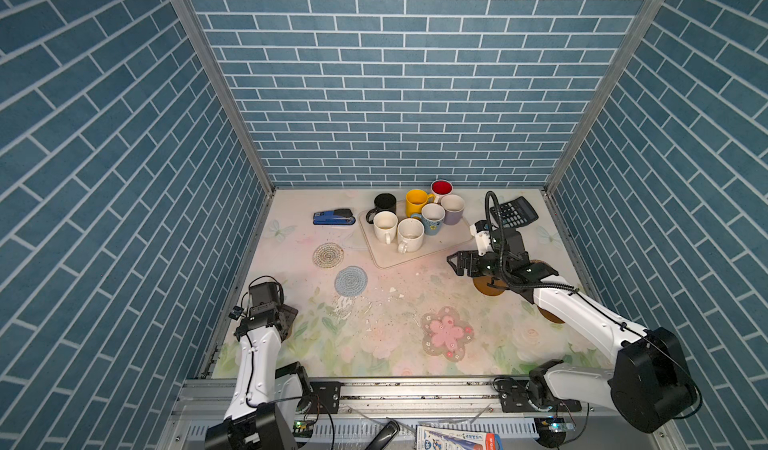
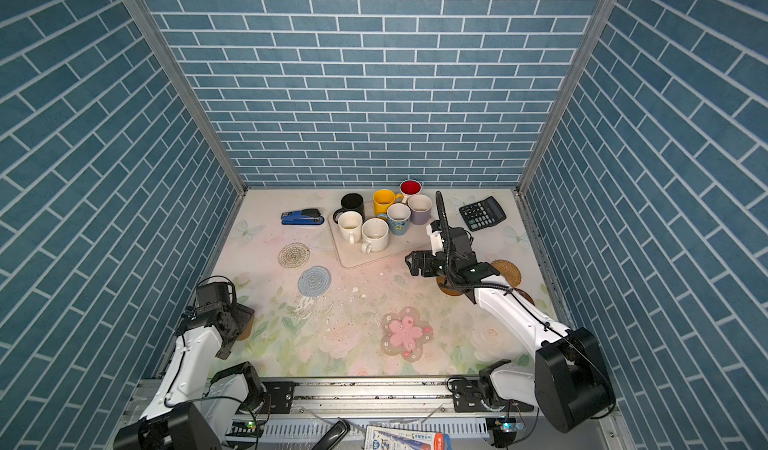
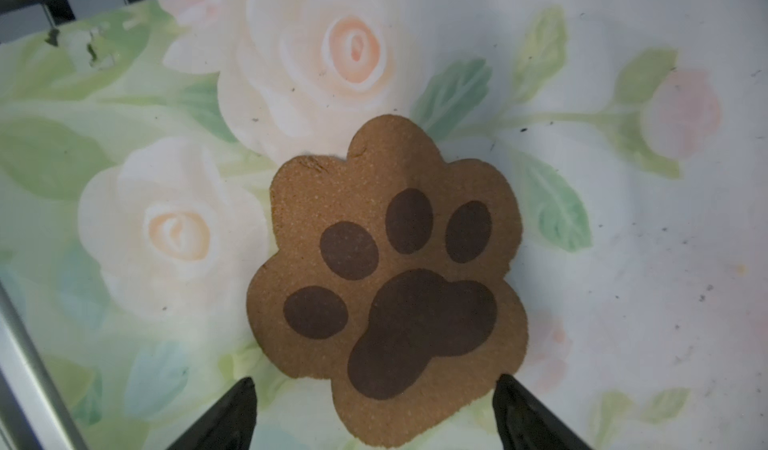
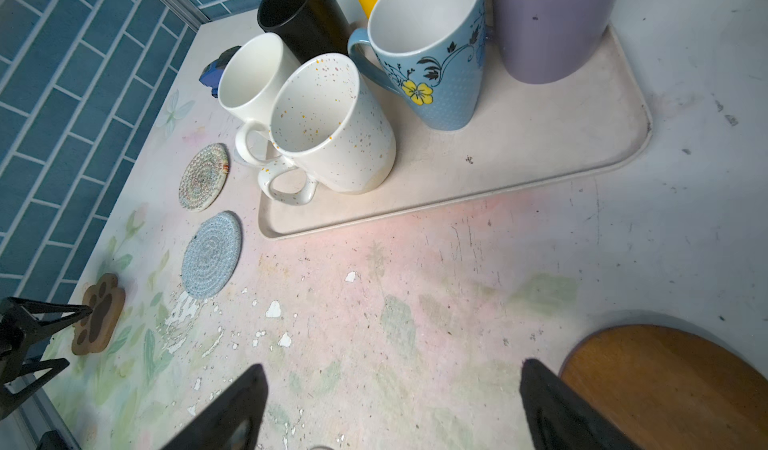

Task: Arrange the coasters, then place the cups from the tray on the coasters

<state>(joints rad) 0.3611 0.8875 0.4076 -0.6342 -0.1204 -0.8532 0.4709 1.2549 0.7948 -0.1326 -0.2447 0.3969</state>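
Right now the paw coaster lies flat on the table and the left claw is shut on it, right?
Not quite. The paw coaster does lie flat on the table, but the left gripper is open, its jaws apart and gripping nothing; the left wrist view shows it.

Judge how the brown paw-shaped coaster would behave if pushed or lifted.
The brown paw-shaped coaster looks thin and light, so a push would probably slide it. Its grainy, cork-like surface suggests stiffness. Lying flat on the floral table, its edge may be hard to pinch.
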